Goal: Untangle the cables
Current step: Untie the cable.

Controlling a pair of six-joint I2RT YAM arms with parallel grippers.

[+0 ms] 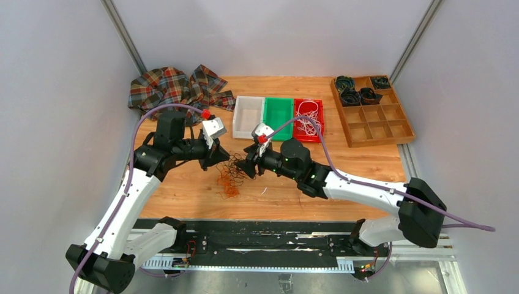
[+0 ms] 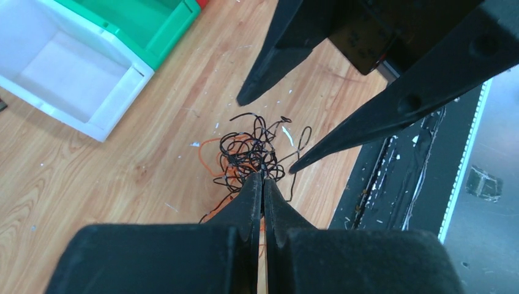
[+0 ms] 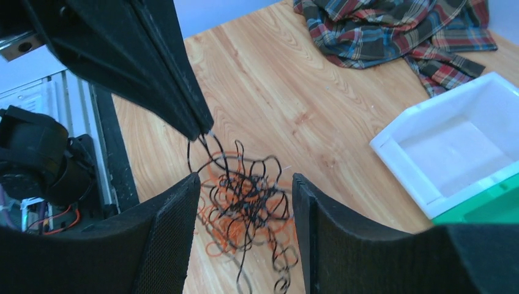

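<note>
No writing legible in any of the three views: no text, label, brand, number or sign can be read.

Black and orange cables point(image 1: 231, 174) — one tangled clump, top strand apparently pulled upward

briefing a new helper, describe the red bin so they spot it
On the wooden table's far side, three bins sit in a row. The red bin is the end one nearest the compartment tray, the only one holding white cables.
</note>
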